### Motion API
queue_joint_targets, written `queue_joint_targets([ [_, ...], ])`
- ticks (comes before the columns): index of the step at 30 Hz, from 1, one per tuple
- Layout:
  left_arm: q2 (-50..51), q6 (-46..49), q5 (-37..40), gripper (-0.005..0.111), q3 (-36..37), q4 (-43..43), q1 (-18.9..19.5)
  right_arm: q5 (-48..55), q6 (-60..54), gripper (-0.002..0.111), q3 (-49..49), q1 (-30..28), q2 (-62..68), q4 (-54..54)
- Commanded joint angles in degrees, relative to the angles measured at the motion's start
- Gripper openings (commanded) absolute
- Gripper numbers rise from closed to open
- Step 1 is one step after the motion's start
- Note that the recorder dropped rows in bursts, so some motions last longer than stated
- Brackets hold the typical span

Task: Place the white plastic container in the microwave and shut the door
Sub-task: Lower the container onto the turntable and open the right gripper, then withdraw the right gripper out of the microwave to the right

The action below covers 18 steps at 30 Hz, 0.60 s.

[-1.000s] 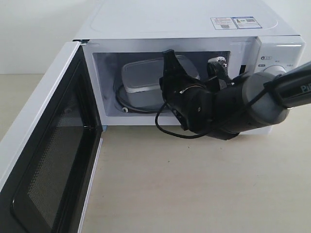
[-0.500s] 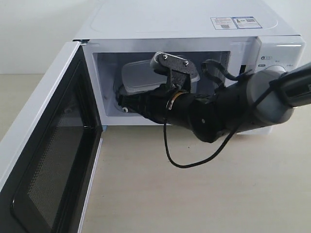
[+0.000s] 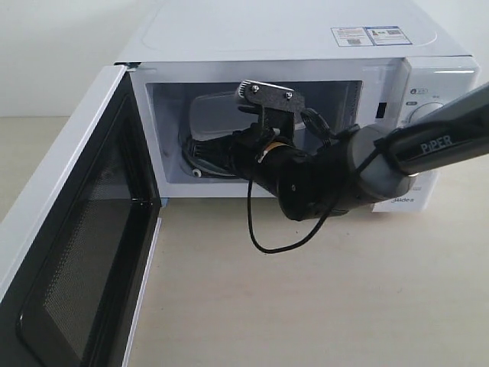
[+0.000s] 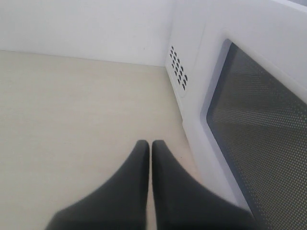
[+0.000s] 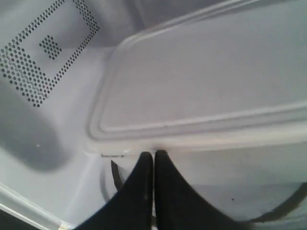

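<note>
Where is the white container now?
In the exterior view the white plastic container sits inside the microwave, its visible part left of centre, right behind the shut right gripper.

The tabletop (image 3: 321, 306) is pale beige with faint wood grain, matte and evenly lit. A plain white wall (image 3: 53, 53) meets the tabletop's far edge. Lighting is soft and diffuse.
</note>
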Motion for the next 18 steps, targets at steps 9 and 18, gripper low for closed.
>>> queue_joint_targets([
  [9, -0.2, -0.4, -0.3, 0.004, 0.2, 0.2, -0.3, 14.4, -4.3, 0.0, 1.0, 0.1, -5.9, -3.3],
  [18, -0.2, -0.4, -0.3, 0.004, 0.2, 0.2, -0.3, 10.2, -14.8, 0.0, 22.6, 6.4, -29.3, -3.3],
])
